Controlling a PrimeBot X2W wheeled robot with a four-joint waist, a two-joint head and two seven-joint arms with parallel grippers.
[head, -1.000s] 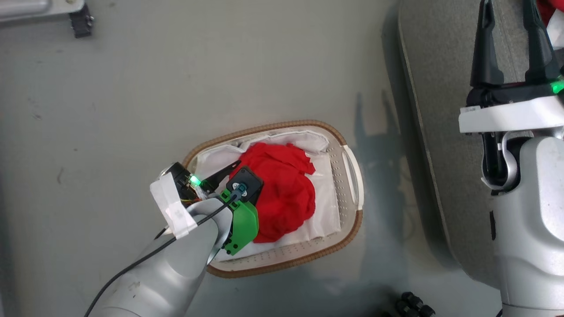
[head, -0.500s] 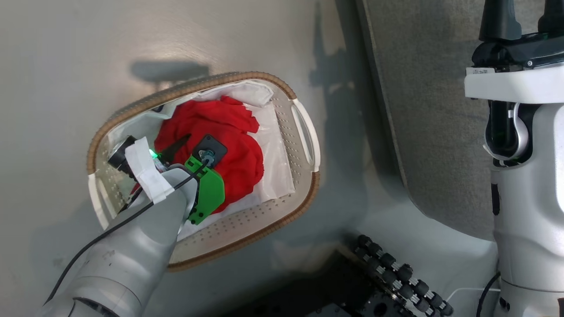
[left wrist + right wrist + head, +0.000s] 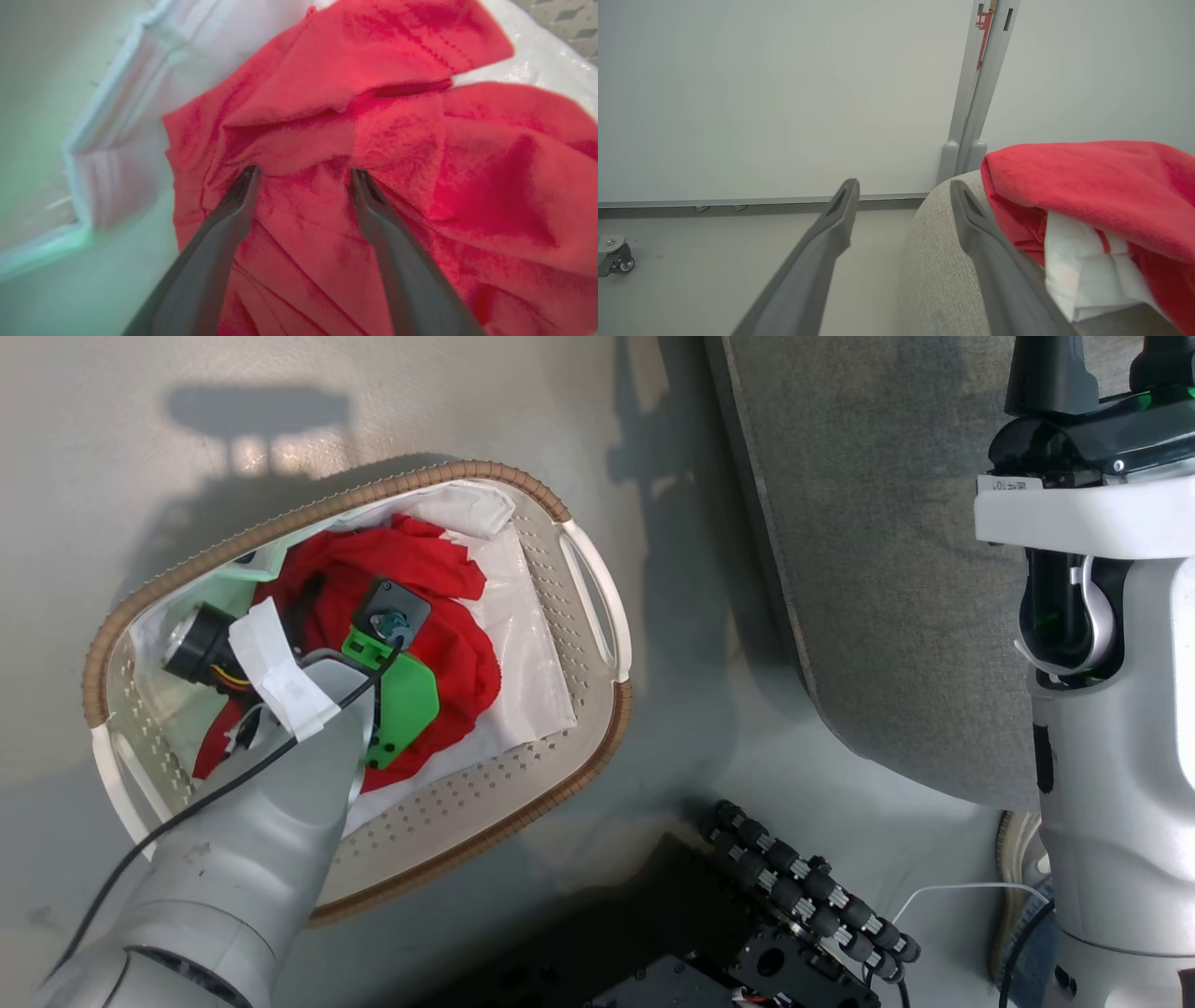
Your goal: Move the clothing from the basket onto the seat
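Note:
A crumpled red garment (image 3: 448, 607) lies on a thin white liner (image 3: 527, 653) inside the cream basket (image 3: 523, 803) on the floor. My left arm reaches down into the basket. The left gripper (image 3: 303, 173) is open, and both fingertips (image 3: 247, 179) press into the red fabric (image 3: 373, 116), with a fold of cloth between them. A second red piece with white lining (image 3: 1087, 196) rests on the grey seat (image 3: 943, 266), just right of my right gripper (image 3: 903, 186). That gripper is open, holds nothing, and hovers over the seat (image 3: 887, 569) corner.
The basket stands on grey floor left of the seat. My dark base with black rollers (image 3: 803, 896) lies below, between them. Beyond the seat are a pale wall and a grey post (image 3: 978, 93); a caster wheel (image 3: 614, 256) stands far left.
The head camera has swung, shifting the whole picture. My left gripper has sunk deeper into the basket, onto the red garment. The right gripper stays open over the seat.

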